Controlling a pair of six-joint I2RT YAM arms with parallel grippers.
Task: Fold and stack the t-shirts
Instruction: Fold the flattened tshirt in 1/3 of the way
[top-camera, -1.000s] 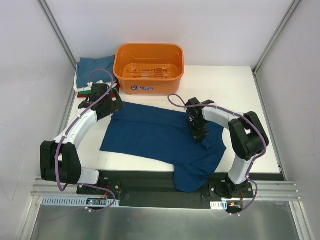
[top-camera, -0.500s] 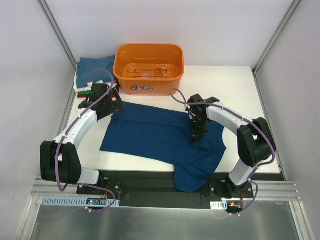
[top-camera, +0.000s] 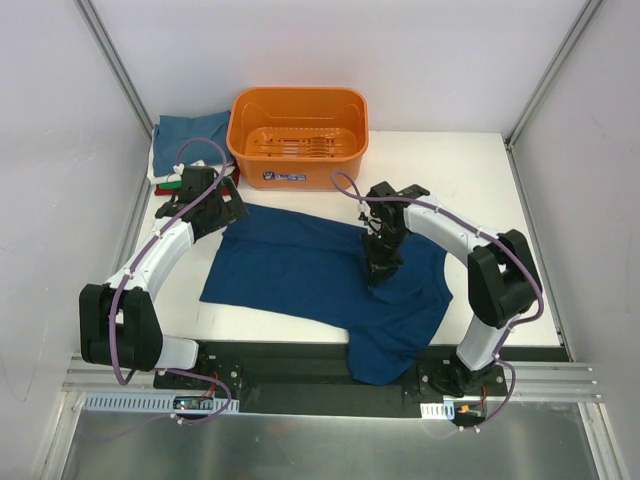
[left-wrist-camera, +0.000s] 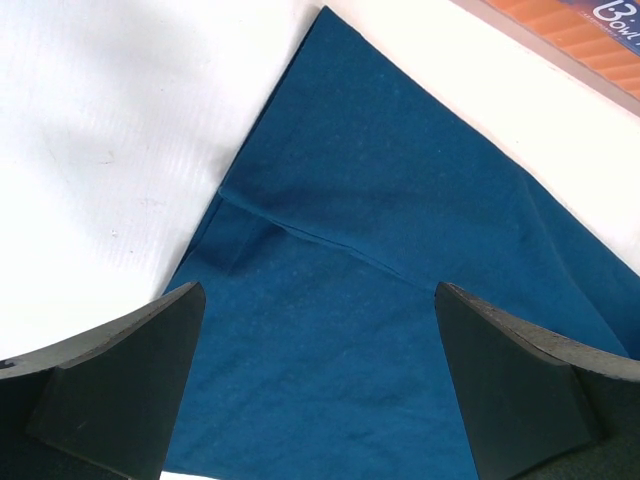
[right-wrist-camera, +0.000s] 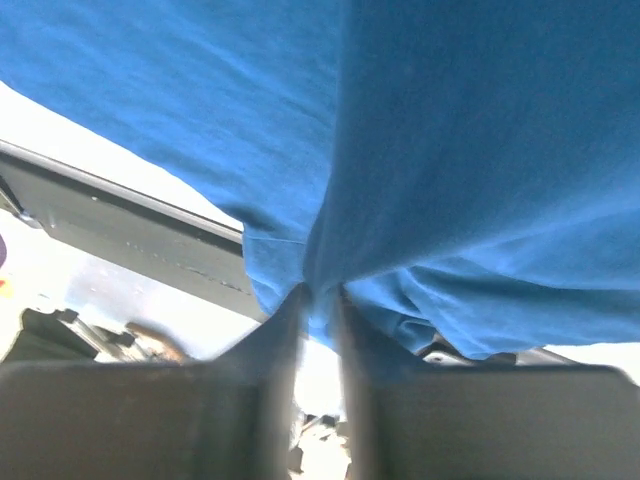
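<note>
My dark blue tee (top-camera: 290, 265) is spread mostly flat, with one pinched-up fold caught between my right gripper's (top-camera: 381, 270) fingers and its end drooping off the near edge. One corner sits right under my spread left gripper (top-camera: 230, 212). The folded teal tee (top-camera: 180, 135) sits just beyond that.

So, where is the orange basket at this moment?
In the top view, the orange basket stands at the far middle of the table, right of the folded shirts and behind the spread blue t-shirt.
</note>
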